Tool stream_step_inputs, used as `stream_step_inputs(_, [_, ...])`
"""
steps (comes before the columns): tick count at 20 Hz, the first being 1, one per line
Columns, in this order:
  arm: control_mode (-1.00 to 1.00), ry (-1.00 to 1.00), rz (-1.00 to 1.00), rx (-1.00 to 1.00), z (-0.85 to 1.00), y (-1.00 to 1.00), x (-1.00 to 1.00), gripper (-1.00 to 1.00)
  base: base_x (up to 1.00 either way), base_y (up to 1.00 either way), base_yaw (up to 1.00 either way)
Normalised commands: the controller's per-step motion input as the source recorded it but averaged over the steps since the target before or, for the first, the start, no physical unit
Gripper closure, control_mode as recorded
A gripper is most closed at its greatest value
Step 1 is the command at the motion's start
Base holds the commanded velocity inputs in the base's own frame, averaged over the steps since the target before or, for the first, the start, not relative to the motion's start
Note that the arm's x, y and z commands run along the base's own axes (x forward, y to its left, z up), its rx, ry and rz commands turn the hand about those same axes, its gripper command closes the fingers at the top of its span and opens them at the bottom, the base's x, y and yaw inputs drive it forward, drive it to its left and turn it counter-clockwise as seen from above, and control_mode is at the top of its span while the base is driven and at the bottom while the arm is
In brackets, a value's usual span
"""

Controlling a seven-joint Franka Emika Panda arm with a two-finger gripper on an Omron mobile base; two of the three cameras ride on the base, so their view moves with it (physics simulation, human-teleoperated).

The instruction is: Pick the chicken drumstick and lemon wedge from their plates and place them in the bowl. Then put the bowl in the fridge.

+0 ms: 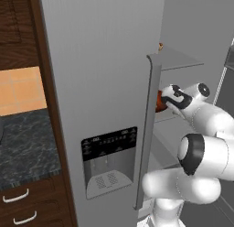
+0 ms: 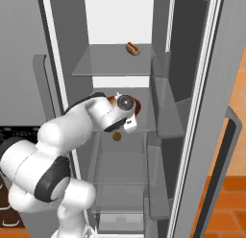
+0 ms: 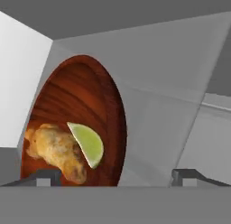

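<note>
With the claw (image 3: pixel 116 174) spread wide, holding nothing: glossy reddish-brown wooden bowl (image 3: pixel 97 90) rests just ahead on the grey fridge shelf (image 3: pixel 162 105), carrying golden-brown chicken drumstick (image 3: pixel 56 151) and pale lemon wedge (image 3: pixel 88 142); straight retreat needed.

My arm is folded at the elbow and reaches forward at mid height, wrist roughly level. The hand (image 3: pixel 116 175) has its two fingertips (image 3: pixel 47 175) spread wide apart, with nothing pinched between them; the jaws stand free and parted.
</note>
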Motion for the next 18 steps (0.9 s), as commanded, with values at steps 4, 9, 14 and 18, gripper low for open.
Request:
stream_step_inputs(4, [-1.0, -0.23, -0.04, -0.02, 0.85, 0.13, -1.0, -1.0, 0.0, 0.0, 0.0])
stream_step_inputs(9, [-1.0, -0.07, 0.0, -0.03, 0.96, 0.32, -1.0, -1.0, 0.0, 0.0, 0.0])
stream_step_inputs(14, [-1.0, 0.31, 0.0, 0.0, 1.0, 0.05, -1.0, -1.0, 0.0, 0.0, 0.0])
stream_step_inputs(18, [-1.0, 0.18, 0.08, -0.03, 0.46, 0.01, -1.0, -1.0, 0.0, 0.0, 0.0])
